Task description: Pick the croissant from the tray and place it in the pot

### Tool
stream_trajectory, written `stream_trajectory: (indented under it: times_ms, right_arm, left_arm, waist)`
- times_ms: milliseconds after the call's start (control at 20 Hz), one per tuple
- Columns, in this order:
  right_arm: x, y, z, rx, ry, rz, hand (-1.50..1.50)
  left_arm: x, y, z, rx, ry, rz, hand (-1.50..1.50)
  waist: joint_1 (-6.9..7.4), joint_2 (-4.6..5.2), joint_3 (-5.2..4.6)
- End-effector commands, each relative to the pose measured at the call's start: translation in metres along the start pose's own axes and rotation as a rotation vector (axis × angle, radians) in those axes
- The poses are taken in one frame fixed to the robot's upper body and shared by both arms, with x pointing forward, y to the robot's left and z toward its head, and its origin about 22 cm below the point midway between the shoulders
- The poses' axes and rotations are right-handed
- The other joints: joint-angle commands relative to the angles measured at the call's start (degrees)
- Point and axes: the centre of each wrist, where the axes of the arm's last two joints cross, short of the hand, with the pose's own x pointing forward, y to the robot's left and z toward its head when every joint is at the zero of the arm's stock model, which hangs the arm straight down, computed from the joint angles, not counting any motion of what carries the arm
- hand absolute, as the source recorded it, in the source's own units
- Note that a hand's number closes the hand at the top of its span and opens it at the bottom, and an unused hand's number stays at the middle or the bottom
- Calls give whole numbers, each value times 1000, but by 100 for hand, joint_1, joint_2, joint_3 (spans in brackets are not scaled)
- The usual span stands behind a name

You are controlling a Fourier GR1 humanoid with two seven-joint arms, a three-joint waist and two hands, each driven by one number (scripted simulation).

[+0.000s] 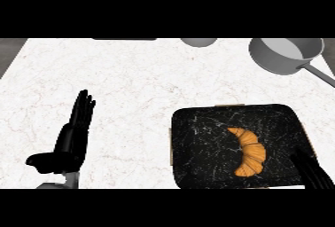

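An orange croissant (249, 151) lies on the right half of a black marbled tray (203, 146) at the lower right of the counter. A grey pot (281, 54) with a long handle stands at the far right corner. My right hand (313, 170) shows at the tray's lower right edge, fingers straight, a short way right of the croissant and not touching it. My left hand (71, 139) rests open at the lower left, fingers pointing away from me, holding nothing.
A grey round object (199, 41) sits at the counter's far edge, cut off by the view. A dark flat object (124, 39) lies at the far edge to its left. White marble counter (144, 80) stretches between the hands and the pot.
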Motion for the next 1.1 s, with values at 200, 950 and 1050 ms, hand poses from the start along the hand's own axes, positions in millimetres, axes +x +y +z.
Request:
stream_trajectory:
  times_ms: [200, 950, 1050]
  right_arm:
    - [9, 40, -35, 120, 140, 126, -150]
    - [-24, 60, -60, 129, 129, 111, -150]
    - [-8, 61, -56, 125, 143, 112, -150]
  left_arm:
    - [6, -15, -9, -8, 4, -9, 0]
    - [-12, -6, 4, 20, 16, -13, 0]
    - [13, 7, -11, -1, 0, -17, 0]
  waist:
    - [-61, -19, 10]
    - [-81, -26, 11]
    - [-81, -29, 11]
